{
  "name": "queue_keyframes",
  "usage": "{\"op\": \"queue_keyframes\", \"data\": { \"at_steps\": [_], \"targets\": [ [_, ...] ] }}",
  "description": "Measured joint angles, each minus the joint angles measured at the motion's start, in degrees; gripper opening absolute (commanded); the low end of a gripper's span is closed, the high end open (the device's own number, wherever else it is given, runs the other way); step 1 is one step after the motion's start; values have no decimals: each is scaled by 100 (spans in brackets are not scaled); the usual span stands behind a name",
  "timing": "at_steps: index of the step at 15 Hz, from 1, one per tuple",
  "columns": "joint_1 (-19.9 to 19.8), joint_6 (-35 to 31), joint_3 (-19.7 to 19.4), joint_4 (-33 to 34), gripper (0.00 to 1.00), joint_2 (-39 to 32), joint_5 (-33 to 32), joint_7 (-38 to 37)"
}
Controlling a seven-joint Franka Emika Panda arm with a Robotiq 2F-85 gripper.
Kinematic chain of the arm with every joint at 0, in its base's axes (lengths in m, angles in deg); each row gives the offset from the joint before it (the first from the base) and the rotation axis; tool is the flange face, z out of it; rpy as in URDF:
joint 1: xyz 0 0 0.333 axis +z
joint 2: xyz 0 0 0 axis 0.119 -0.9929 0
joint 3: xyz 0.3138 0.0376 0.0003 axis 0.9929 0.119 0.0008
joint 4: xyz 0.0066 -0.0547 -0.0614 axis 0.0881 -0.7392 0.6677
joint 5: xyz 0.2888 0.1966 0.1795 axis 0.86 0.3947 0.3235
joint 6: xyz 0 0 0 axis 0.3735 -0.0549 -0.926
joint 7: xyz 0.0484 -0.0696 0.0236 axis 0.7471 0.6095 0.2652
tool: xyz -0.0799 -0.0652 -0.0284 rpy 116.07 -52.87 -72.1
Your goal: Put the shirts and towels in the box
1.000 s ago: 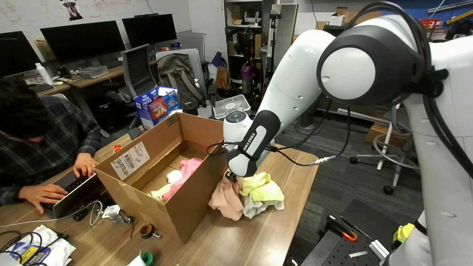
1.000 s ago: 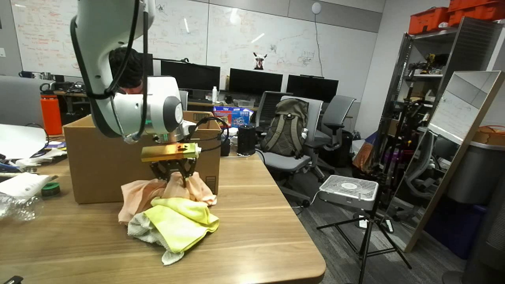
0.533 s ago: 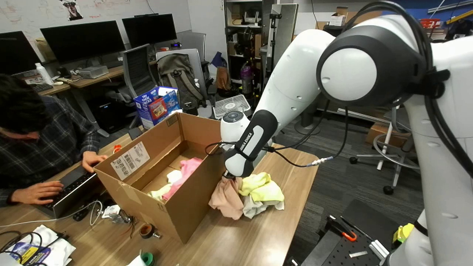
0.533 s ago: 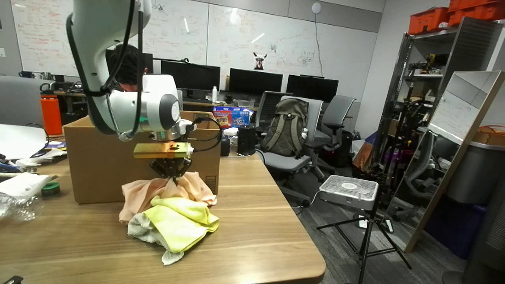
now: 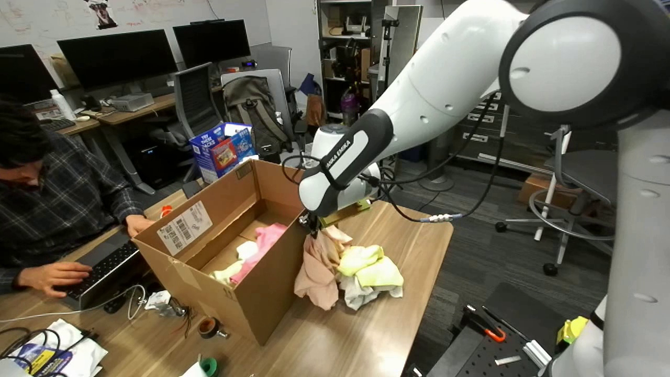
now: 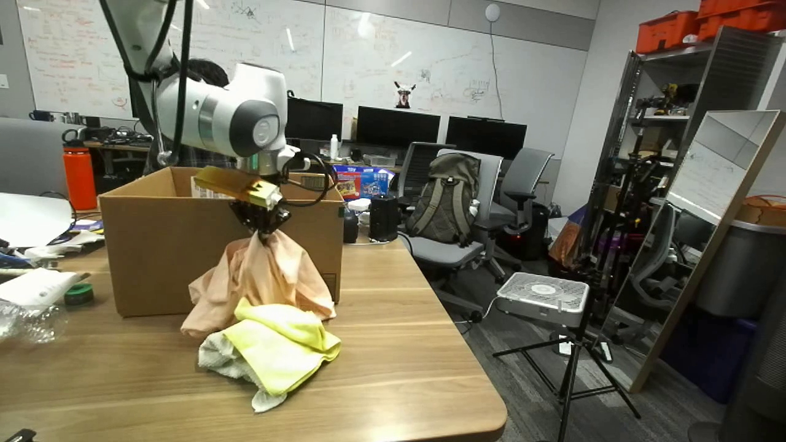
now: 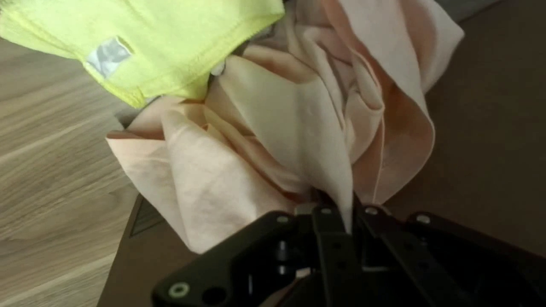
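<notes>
My gripper (image 6: 264, 235) is shut on the top of a peach cloth (image 6: 261, 276), also in the wrist view (image 7: 294, 123). The fingertips (image 7: 341, 204) are buried in its folds. The cloth hangs in a cone, its lower edge at the table, beside the box's outer wall. A yellow towel (image 5: 372, 269) lies on a grey towel (image 5: 357, 294) next to it. The open cardboard box (image 5: 272, 298) holds a pink cloth (image 5: 266, 243), a white one (image 5: 246, 250) and a pale yellow one (image 5: 226, 273). The gripper is outside the box, near its rim height.
A person at a laptop (image 5: 107, 272) sits beyond the box. A tape roll (image 5: 208, 327), cables and plastic packaging (image 6: 37, 294) lie on the table (image 6: 399, 368). A blue carton (image 5: 222, 152) stands behind the box.
The gripper has closed on the peach cloth and risen, pulling its middle up into a peak. The arm has tilted. The yellow and grey towels have stayed in place.
</notes>
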Motion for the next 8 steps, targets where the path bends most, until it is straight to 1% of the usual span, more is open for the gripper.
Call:
{"op": "queue_keyframes", "data": {
  "at_steps": [4, 8],
  "targets": [
    [-245, 91, 241, -143, 1, 704, 917, 31],
    [-284, 187, 411, -377, 1, 1385, 1760, 211]
  ]
}}
